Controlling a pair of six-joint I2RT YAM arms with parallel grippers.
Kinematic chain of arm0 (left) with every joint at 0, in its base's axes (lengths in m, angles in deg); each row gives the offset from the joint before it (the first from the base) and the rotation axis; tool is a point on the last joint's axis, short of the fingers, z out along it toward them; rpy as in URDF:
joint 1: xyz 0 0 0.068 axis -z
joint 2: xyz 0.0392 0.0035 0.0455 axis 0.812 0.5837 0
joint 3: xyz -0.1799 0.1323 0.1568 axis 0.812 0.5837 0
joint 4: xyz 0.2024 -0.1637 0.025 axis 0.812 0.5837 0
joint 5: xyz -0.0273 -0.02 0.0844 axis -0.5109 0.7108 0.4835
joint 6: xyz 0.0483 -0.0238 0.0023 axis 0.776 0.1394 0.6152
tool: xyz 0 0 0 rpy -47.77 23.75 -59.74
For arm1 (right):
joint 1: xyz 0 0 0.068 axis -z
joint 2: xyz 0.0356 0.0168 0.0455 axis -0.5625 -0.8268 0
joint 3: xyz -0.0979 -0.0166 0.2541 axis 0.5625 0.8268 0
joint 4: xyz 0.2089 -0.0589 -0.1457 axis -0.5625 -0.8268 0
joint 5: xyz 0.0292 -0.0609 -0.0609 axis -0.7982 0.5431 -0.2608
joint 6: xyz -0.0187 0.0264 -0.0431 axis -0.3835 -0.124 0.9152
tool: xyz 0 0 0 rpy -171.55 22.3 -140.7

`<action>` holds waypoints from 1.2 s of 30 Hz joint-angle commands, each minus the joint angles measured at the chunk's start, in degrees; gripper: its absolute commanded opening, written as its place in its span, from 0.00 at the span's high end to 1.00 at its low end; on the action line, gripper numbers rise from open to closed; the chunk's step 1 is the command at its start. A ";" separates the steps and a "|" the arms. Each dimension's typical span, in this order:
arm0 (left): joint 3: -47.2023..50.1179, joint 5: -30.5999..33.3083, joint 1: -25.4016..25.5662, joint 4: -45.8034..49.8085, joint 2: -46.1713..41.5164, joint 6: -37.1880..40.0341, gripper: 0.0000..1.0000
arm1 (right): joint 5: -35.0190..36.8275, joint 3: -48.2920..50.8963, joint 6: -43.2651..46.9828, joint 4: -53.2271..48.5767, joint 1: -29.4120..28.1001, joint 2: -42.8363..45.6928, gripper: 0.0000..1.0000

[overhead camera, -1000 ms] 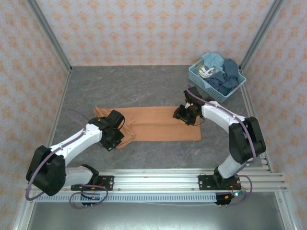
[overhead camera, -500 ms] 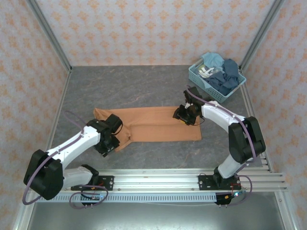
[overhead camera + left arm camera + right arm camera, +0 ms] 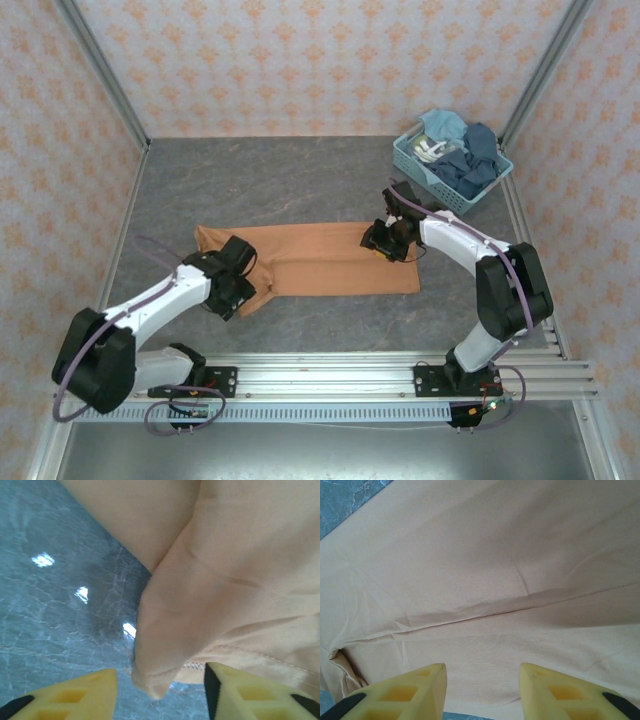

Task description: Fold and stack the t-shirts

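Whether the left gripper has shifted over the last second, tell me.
Yes. The left gripper has pulled back slightly toward the near aluminium rail, at the orange t-shirt left end.

Bright even light, faint shadows, white glare spots on the table [image 3: 60, 605], wrist close-ups slightly soft

The flat cloth t-shirt [image 3: 330, 262] is plain orange-tan. The stone-look tabletop [image 3: 260, 180] is marbled grey. The plastic lattice basket [image 3: 420, 175] is pale blue, its heaped clothes [image 3: 472, 165] blue-grey. The walls [image 3: 300, 60] show orange floral motifs on peach.

One orange t-shirt [image 3: 330, 262]; one blue basket [image 3: 425, 180]; two grippers [image 3: 160, 680] [image 3: 482, 677].
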 commanded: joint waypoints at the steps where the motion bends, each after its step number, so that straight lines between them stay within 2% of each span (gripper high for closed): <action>1: 0.34 -0.10 -0.32 -1.61 3.53 0.95 0.58 | 0.49 -0.95 0.09 -1.44 -0.20 0.14 0.58; 2: 0.72 0.00 -0.32 -2.21 4.26 1.14 0.62 | 0.62 -0.87 0.07 -1.37 -0.27 0.23 0.58; 6: 0.07 3.59 -0.54 -1.87 5.47 2.40 0.95 | 0.69 -0.69 -0.09 -1.24 -0.23 0.43 0.58; 7: -0.98 5.30 -0.59 -0.01 4.98 2.76 1.00 | 0.71 -0.69 -0.09 -1.22 -0.23 0.50 0.58; 12: -7.36 11.93 -1.22 7.96 0.03 6.36 1.00 | 1.17 -0.95 -0.01 -1.38 -0.20 0.40 0.58; 19: -15.22 15.70 -5.69 13.40 -1.30 14.73 1.00 | 1.16 -1.47 0.24 -1.40 -0.24 -0.40 0.58; 26: -17.22 15.41 -11.61 10.56 0.66 20.76 1.00 | 1.13 -2.18 0.30 -1.61 -0.24 -0.88 0.58; 32: -16.30 13.96 -16.64 7.42 6.54 23.66 1.00 | 1.21 -1.94 0.44 -1.92 -0.23 -0.57 0.58; 36: -16.45 14.75 -20.10 4.47 11.10 25.87 0.90 | 1.50 -1.49 0.39 -1.96 -0.24 -0.18 0.58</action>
